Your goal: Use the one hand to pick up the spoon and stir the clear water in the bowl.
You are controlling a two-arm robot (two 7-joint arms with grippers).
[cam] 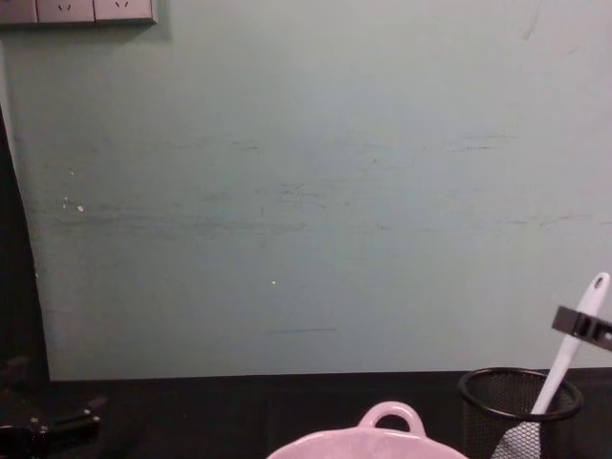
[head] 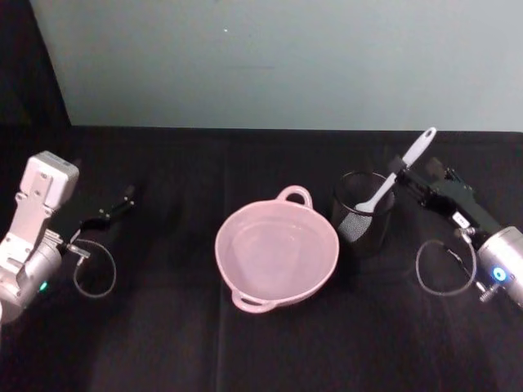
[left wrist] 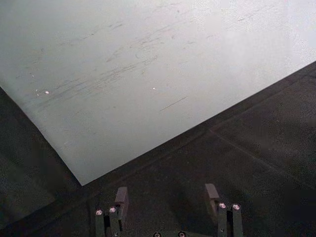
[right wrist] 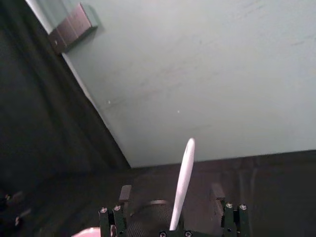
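The white spoon (head: 402, 169) stands tilted in a black wire-mesh cup (head: 364, 219), blade down, handle pointing up and to the right. My right gripper (head: 408, 175) is open, with its jaws on either side of the spoon handle (right wrist: 183, 180) and apart from it. From the chest, one black finger (cam: 580, 325) crosses the spoon (cam: 572, 352) above the cup (cam: 521, 406). The pale pink bowl (head: 222, 245) holding clear water sits at the table's centre, left of the cup. My left gripper (head: 122, 200) hangs open at the far left, holding nothing (left wrist: 167, 195).
A black cloth covers the table (head: 163, 327). A pale green wall (cam: 306, 191) rises behind it, with a socket strip (cam: 76, 10) at its upper left. Cable loops hang by both wrists (head: 94, 278) (head: 441, 269).
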